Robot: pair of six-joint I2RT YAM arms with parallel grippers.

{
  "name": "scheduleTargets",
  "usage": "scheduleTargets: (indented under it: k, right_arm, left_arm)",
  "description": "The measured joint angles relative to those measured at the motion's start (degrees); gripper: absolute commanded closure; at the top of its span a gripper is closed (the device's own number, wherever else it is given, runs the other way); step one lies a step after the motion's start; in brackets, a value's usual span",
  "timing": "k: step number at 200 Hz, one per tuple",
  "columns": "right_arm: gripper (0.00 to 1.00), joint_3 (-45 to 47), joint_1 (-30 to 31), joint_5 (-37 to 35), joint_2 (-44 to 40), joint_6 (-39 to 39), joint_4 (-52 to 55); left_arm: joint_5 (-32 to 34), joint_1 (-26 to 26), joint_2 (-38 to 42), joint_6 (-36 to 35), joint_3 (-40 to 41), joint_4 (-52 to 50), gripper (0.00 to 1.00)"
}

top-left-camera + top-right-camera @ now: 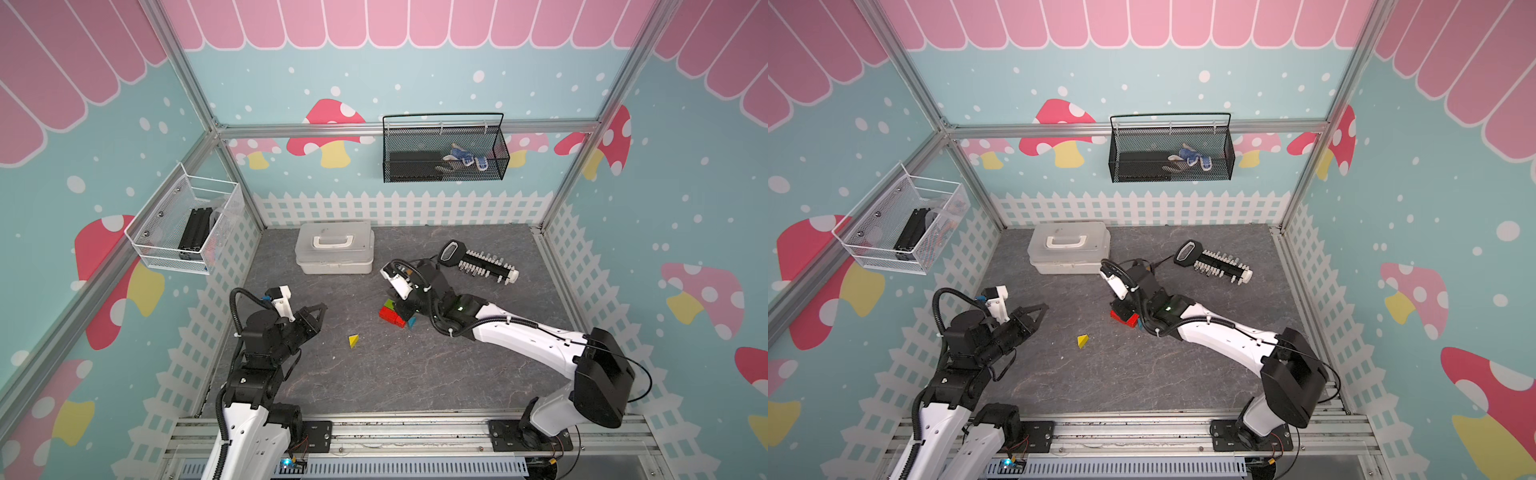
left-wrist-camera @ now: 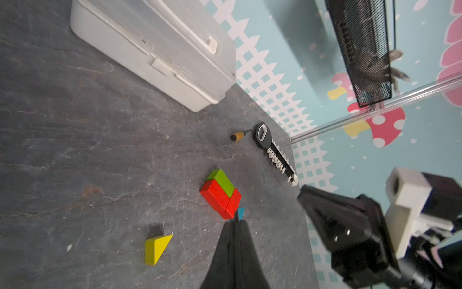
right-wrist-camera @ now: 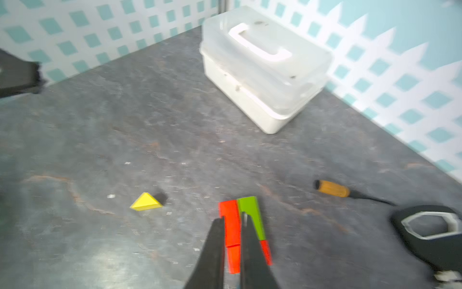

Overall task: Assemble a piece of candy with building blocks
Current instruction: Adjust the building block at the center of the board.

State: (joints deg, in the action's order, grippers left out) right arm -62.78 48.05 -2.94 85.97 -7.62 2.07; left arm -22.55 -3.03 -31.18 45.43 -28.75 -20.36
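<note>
**Unfinished candy** (image 2: 221, 197), near mid-table. Two red bars and a green bar are laid tight as a rectangle, with the blue triangle (image 2: 241, 212) just beside one end. The yellow triangle (image 1: 353, 340) lies well apart, between the bars and the left gripper (image 2: 234, 222), which is shut on nothing. The right gripper (image 3: 232, 219) hangs over the bars, its jaws closed to a narrow slit and empty.

Risk: if the right gripper is lowered, the bars could be knocked out of line or the blue triangle pushed off. The yellow triangle could be tipped or spun if shoved by shut jaws.

The white box (image 1: 332, 266) is lidded, its contents unseen. A dark slab and a blue-and-white item are held in the black basket (image 1: 494, 162). A black object sits in the white basket (image 1: 158, 253).
</note>
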Motion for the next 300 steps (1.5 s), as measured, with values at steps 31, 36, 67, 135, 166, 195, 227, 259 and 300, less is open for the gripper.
scheduleTargets:
  k: [31,36,67,135,166,195,227,259,300]
  right_arm:
    - [1.00,4.48,-1.90,0.09,-0.90,-2.05,-1.44]
    - [1.00,4.52,-1.88,0.02,-0.85,-2.60,-1.25]
    - [1.00,2.21,-3.19,0.98,-0.04,-7.19,0.09]
    - [1.00,-1.38,-6.43,6.58,2.43,-10.95,1.86]
    - [1.00,-0.63,-6.49,6.95,2.36,-10.91,1.90]
    - [1.00,0.59,-6.84,7.10,2.32,-10.88,2.36]
    - [1.00,1.66,-7.15,7.30,1.51,-10.88,2.82]
    - [1.00,1.68,-7.21,7.58,1.16,-10.88,2.86]
    - [1.00,1.86,-7.39,8.04,1.16,-10.86,2.91]
  left_arm:
    - [-0.83,-3.82,1.11,3.45,4.50,-0.76,1.00]
    - [-0.59,-4.87,1.40,4.02,5.03,-0.90,1.00]
    - [2.91,-14.47,0.22,8.46,6.29,-1.14,1.00]
    - [14.08,-26.38,-10.82,14.91,6.34,-3.39,1.00]
    - [17.90,-26.38,-13.35,16.31,6.34,-4.22,1.00]
    - [18.51,-26.38,-18.56,17.29,6.62,-2.78,1.00]
    - [19.04,-26.38,-22.51,17.44,6.71,-0.33,1.00]
    - [20.74,-26.32,-24.59,17.53,6.80,2.10,1.00]
    - [21.29,-24.79,-27.69,18.62,8.94,7.13,1.00]
